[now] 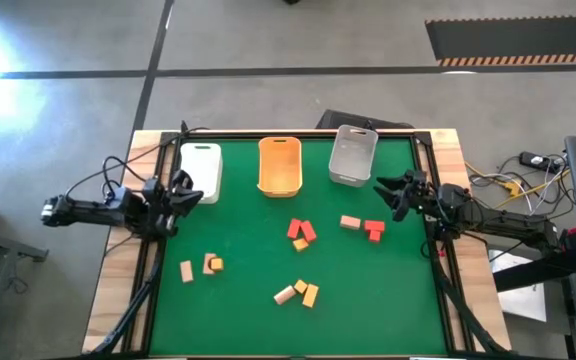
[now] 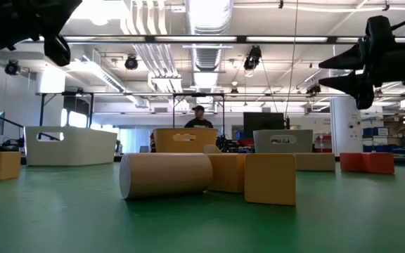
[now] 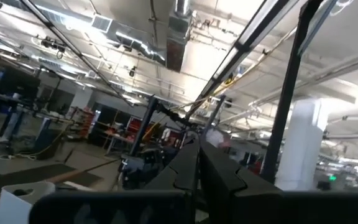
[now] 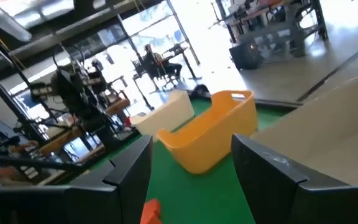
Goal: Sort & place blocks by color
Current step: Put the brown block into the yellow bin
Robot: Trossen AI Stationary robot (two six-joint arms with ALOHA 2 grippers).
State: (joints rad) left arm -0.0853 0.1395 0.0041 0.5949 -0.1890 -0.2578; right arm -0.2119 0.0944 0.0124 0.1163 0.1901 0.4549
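Small wooden blocks lie flat on the green mat: a red cluster (image 1: 301, 232), a tan block (image 1: 350, 222) beside a red one (image 1: 373, 230), tan and yellow ones (image 1: 213, 264) at near left, and a tan and yellow group (image 1: 300, 292) near the front. My left gripper (image 1: 183, 190) hovers by the white bin (image 1: 201, 170), tipped upward and shut (image 3: 199, 165). My right gripper (image 1: 393, 190) hangs open (image 4: 191, 168) above the mat near the grey bin (image 1: 352, 155), holding nothing. It faces the orange bin (image 4: 213, 137).
White, orange (image 1: 279, 165) and grey bins stand in a row along the far edge. Wooden table borders frame the mat. Cables and equipment (image 1: 528, 170) lie right of the table. A person (image 2: 198, 119) is in the room beyond the far edge.
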